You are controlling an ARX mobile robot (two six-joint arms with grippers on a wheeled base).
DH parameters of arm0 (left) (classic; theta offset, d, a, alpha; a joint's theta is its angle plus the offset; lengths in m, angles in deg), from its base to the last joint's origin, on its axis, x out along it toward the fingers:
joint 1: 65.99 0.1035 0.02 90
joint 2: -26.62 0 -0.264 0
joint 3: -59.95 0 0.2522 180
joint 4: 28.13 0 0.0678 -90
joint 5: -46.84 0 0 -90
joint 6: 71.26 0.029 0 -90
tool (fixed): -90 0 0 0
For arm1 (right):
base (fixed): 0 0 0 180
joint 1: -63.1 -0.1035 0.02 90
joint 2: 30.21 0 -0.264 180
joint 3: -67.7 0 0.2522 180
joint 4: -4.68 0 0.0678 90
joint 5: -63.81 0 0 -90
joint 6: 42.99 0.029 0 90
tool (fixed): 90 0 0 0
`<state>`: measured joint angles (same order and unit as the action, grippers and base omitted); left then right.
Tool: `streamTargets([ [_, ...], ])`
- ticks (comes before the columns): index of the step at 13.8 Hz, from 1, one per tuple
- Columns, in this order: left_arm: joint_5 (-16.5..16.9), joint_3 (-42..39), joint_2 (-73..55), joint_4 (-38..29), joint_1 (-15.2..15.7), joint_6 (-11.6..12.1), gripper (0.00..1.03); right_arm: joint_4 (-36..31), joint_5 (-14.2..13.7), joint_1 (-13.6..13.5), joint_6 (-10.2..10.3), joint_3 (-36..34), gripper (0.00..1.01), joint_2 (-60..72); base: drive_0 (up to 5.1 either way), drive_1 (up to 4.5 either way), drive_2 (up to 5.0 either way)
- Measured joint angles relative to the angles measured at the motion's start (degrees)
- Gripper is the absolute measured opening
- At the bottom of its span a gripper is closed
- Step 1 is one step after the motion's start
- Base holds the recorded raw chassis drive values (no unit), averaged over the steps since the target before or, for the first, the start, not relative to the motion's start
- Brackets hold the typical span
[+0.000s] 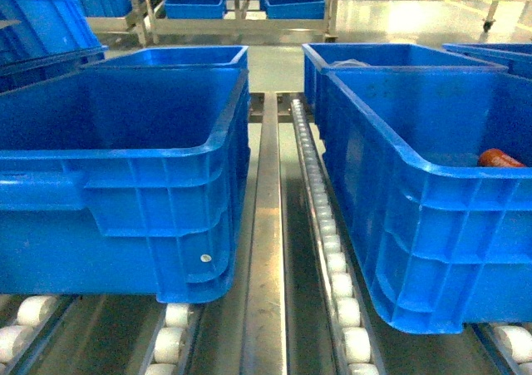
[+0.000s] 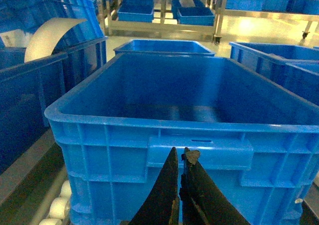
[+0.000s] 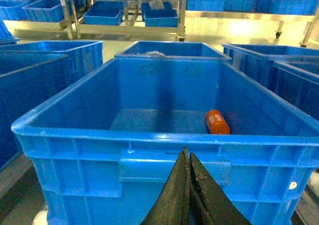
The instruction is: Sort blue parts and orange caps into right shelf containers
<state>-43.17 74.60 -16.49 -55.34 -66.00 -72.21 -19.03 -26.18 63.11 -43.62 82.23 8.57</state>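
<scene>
Two large blue crates, the shelf containers, stand side by side on a roller shelf: a left one and a right one. An orange bottle lies on its side on the floor of the right crate, also seen as the orange bottle in the head view. The left crate shows a bare inside. My left gripper is shut and holds nothing, just short of that crate's near handle. My right gripper is shut and holds nothing, in front of the right crate's near wall. Blue parts are out of view. Neither gripper shows in the head view.
White rollers and a steel rail run between the crates. More blue crates stand behind and to both sides. A white curved sheet sticks out of a crate on the far left. Metal racks with blue bins stand across the aisle.
</scene>
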Motion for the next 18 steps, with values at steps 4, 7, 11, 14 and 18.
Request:
streamTargets([
  [4, 0.0, -0.28, 9.64, 8.44, 0.0, 0.0, 0.02, 8.22, 0.0, 0.0, 0.0, -0.02, 0.01, -9.03, 0.0, 0.0, 0.0],
  [7, 0.0, -0.31, 17.99, 15.98, 0.0, 0.0, 0.02, 15.32, 0.0, 0.0, 0.0, -0.04, 0.01, -16.5, 0.0, 0.0, 0.0],
  [11, 0.0, -0.31, 23.34, 21.16, 0.0, 0.0, 0.02, 19.96, 0.0, 0.0, 0.02, -0.04, 0.01, -21.27, 0.0, 0.0, 0.0],
  [14, 0.0, -0.33, 28.24, 26.03, 0.0, 0.0, 0.02, 24.26, 0.0, 0.0, 0.0, -0.04, 0.01, -25.62, 0.0, 0.0, 0.0],
  [18, -0.09, -0.31, 34.03, 32.35, 0.0, 0.02, 0.02, 37.9, 0.02, 0.0, 0.04, -0.04, 0.01, -38.03, 0.0, 0.0, 0.0],
])
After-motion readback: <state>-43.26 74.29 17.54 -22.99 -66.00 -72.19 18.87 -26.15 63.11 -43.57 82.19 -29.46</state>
